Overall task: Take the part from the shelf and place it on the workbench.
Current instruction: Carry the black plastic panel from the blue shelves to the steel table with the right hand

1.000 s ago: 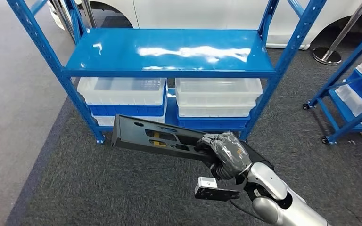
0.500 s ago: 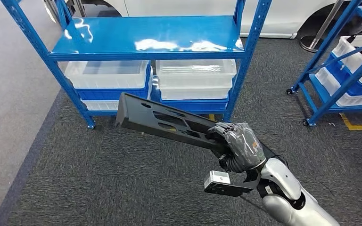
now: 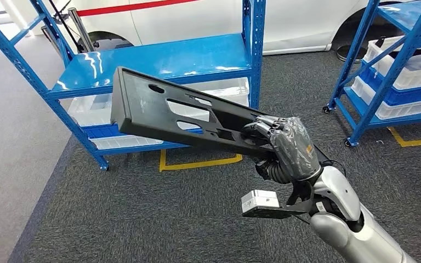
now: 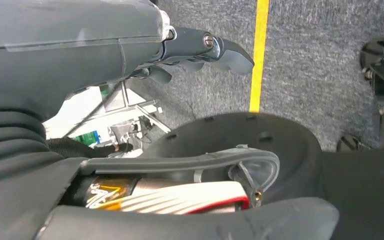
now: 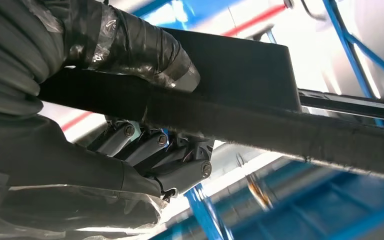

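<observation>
We see the right hand (image 3: 285, 148) at about four o'clock in the head view, wrapped in a dark taped cover, with its fingers (image 3: 259, 130) curled tightly over one end of the part (image 3: 164, 112). The part is a long, flat black panel with several cut-out slots, and it reaches from the hand toward ten o'clock, tilted so its far end sits higher than the gripped end. It hangs in the air, clear of the floor, in front of the blue shelf (image 3: 159, 60).

In the right wrist view the thumb (image 5: 145, 50) presses on one face of the panel's edge while the darker fingers (image 5: 150, 150) fold in against the opposite face, so the panel is clamped between them with no gap that we can make out.

Behind the part, the blue shelf's upper board is bare and glossy, and clear bins (image 3: 96, 107) sit on the level beneath it. A second blue rack (image 3: 394, 66) stands at two o'clock with more bins on it. A yellow line (image 3: 197, 163) is marked on the grey carpet (image 3: 142, 219) just under the part, and a white car body (image 3: 208, 22) lies across twelve o'clock.

In the left wrist view the left hand (image 4: 205, 47) hangs above carpet and a yellow stripe (image 4: 257, 50), its fingers (image 4: 230, 52) loosely extended and holding nothing.
</observation>
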### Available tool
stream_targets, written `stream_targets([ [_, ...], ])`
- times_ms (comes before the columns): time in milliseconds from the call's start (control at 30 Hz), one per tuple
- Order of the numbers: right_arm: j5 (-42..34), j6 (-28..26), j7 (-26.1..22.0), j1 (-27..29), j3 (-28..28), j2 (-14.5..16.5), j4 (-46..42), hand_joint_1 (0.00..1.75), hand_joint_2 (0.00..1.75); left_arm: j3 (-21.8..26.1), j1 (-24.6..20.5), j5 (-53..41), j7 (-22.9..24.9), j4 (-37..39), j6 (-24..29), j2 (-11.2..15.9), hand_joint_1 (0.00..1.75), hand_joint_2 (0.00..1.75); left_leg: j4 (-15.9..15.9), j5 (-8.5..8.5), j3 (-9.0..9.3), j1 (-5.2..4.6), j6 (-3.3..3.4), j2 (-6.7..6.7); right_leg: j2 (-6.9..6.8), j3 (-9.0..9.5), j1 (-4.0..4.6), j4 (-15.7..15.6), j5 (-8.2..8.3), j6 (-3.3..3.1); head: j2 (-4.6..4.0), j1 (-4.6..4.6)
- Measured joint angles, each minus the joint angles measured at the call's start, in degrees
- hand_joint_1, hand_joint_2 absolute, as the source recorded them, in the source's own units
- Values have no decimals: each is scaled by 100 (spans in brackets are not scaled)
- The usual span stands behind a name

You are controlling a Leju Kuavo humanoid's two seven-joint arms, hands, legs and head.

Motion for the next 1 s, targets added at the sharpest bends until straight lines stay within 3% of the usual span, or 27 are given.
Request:
stream_targets([
  [33,0,-2,-1,-83,-11,14,-92,175,175,-2,8,0,0,0,-1,20,0,175,80,-124,-44,16,-90,24,37,-78,13,96,-17,-30,0,0],
  [133,3,-1,-4,-229,-40,61,-315,175,175,-11,25,-2,0,1,-4,68,0,175,332,-448,-240,44,-555,100,77,-368,-17,360,-20,-41,0,-1],
  [167,4,6,-5,-238,-40,74,-354,175,175,-15,37,-3,0,1,-5,82,0,175,402,-512,-322,50,-661,121,56,-459,-33,428,-3,-39,0,-1],
  [200,7,15,-5,-234,-36,89,-377,175,175,-21,57,-5,0,0,-6,93,0,175,473,-548,-402,54,-722,139,20,-547,-46,479,80,-32,0,-1],
  [233,8,26,-4,-221,-28,100,-385,175,175,-27,80,-10,1,0,-11,98,0,175,534,-561,-482,58,-747,147,-28,-632,-52,504,298,-21,0,-1],
  [300,10,58,4,-162,-14,111,-359,175,175,-41,125,-20,3,0,-24,93,0,175,691,-551,-651,74,-742,144,-137,-793,-39,484,1327,-61,0,-1],
  [367,17,92,16,-46,8,111,-282,175,175,-56,144,-35,10,-2,-44,66,0,175,827,-538,-808,101,-752,105,-206,-904,7,480,2006,-135,0,0],
  [400,23,103,21,10,22,110,-237,175,175,-64,144,-50,23,-4,-65,47,0,175,861,-533,-863,113,-765,69,-230,-928,33,504,1979,-170,0,0],
  [467,39,137,31,128,54,102,-99,175,175,-82,147,-93,81,-8,-113,-9,0,175,858,-492,-917,139,-788,-70,-277,-916,86,465,2011,-154,0,2],
  [500,47,161,36,186,70,95,1,175,175,-90,153,-99,106,-8,-124,-38,0,175,825,-390,-923,151,-799,-171,-300,-892,118,426,2015,-163,0,0],
  [533,52,182,41,254,88,84,113,175,175,-95,162,-92,120,-9,-122,-71,0,175,774,-184,-922,166,-811,-279,-314,-865,147,384,2041,-153,0,1],
  [567,55,198,48,325,109,71,227,175,175,-98,174,-78,114,-9,-112,-103,0,175,690,205,-920,182,-838,-389,-324,-835,172,351,2037,-143,0,2],
  [600,55,203,55,391,132,60,322,175,175,-98,189,-60,94,-9,-101,-128,0,175,579,801,-921,203,-923,-491,-333,-808,190,336,2009,-139,0,3],
  [633,55,203,61,455,151,46,408,175,175,-98,199,-48,70,-9,-99,-148,0,175,479,1238,-910,230,-1104,-563,-340,-787,202,321,1992,-131,0,3],
  [667,55,205,69,511,169,35,484,175,175,-98,209,-43,45,-9,-106,-164,0,175,396,1566,-894,258,-1328,-619,-345,-768,210,308,1975,-125,0,3],
  [700,55,207,75,564,187,24,551,175,175,-99,221,-41,25,-9,-116,-177,0,175,333,1755,-875,279,-1492,-652,-351,-741,213,281,1963,-121,0,3],
  [733,57,209,78,616,203,15,612,175,175,-100,236,-42,13,-9,-129,-188,0,175,299,1686,-846,290,-1556,-660,-356,-713,215,234,1968,-110,0,3],
  [833,72,213,88,744,256,-5,783,175,175,-108,301,-48,1,-9,-145,-208,0,175,189,1776,-774,300,-1464,-674,-369,-622,229,76,1996,-78,0,2],
  [900,85,214,100,798,285,-26,871,175,175,-114,336,-52,1,-9,-144,-224,0,175,136,1793,-747,305,-1497,-680,-376,-583,235,-2,2010,-63,0,2],
  [1000,95,209,111,850,305,-54,948,175,175,-119,360,-55,-4,-9,-138,-236,0,175,85,1794,-718,305,-1493,-687,-383,-530,237,-92,2020,-48,0,2],
])
